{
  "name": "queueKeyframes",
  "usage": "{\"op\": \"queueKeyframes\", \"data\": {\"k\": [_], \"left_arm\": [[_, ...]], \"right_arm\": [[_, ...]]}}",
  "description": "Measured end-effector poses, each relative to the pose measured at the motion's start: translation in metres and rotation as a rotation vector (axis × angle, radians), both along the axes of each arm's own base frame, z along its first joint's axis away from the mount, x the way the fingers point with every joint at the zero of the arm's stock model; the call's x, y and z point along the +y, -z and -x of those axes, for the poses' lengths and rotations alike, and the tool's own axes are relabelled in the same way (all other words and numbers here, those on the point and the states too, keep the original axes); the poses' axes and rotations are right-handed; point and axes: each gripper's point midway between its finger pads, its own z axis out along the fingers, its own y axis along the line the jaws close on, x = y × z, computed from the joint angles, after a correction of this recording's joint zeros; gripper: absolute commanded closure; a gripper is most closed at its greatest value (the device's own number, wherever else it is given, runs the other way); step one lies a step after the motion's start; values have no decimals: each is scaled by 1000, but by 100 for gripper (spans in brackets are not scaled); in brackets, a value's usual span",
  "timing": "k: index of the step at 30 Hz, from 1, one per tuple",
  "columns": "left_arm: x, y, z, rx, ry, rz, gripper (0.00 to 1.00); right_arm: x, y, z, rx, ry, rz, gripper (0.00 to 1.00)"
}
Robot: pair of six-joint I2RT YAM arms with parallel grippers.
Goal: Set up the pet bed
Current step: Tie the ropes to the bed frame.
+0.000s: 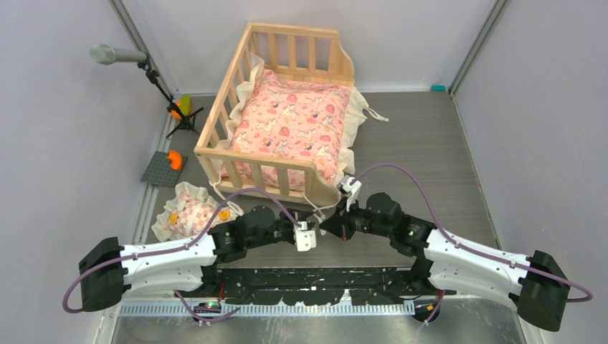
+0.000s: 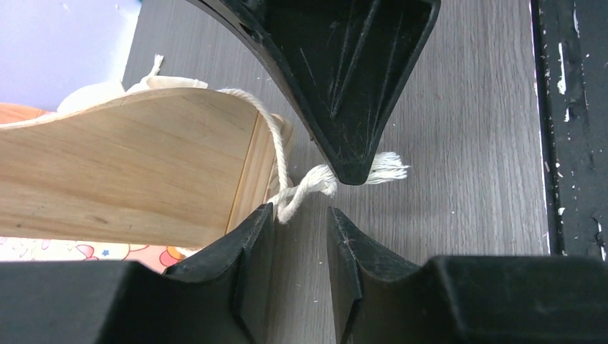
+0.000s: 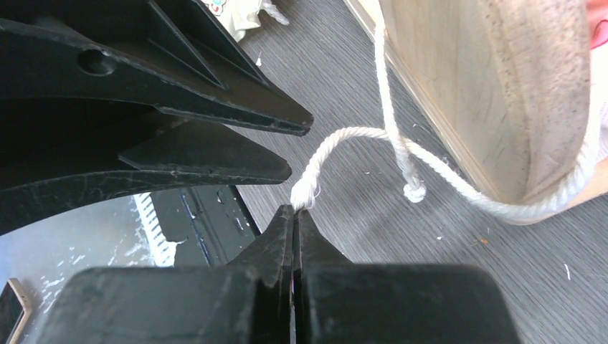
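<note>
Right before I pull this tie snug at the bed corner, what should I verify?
1. Right gripper shut on cord end: ok.
2. Left gripper gripping cord: not ok; jaws apart, cord at their tips.
3. Cord looped round bed corner post: ok.
4. Cord pulled tight: not ok; it hangs slack.
5. Cushion inside bed: ok.
</note>
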Motion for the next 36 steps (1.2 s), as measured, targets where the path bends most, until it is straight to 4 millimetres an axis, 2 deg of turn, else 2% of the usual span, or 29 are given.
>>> {"op": "queueKeyframes", "data": {"k": [14, 22, 27, 31, 36], "left_arm": [[-6, 15, -14, -76, -6, -98, 67], [-9, 12, -17, -98, -9, -86, 70], [-12, 15, -19, -95, -9, -93, 78], [-13, 16, -19, -93, -8, -98, 99], [-16, 10, -20, -96, -10, -88, 100]], "right_arm": [[1, -4, 3, -2, -19, 2, 100], [0, -3, 3, 2, -21, 6, 100], [0, -3, 4, 3, -25, 5, 100], [0, -3, 4, 3, -25, 5, 100], [0, -3, 3, 0, -17, 7, 100]]}}
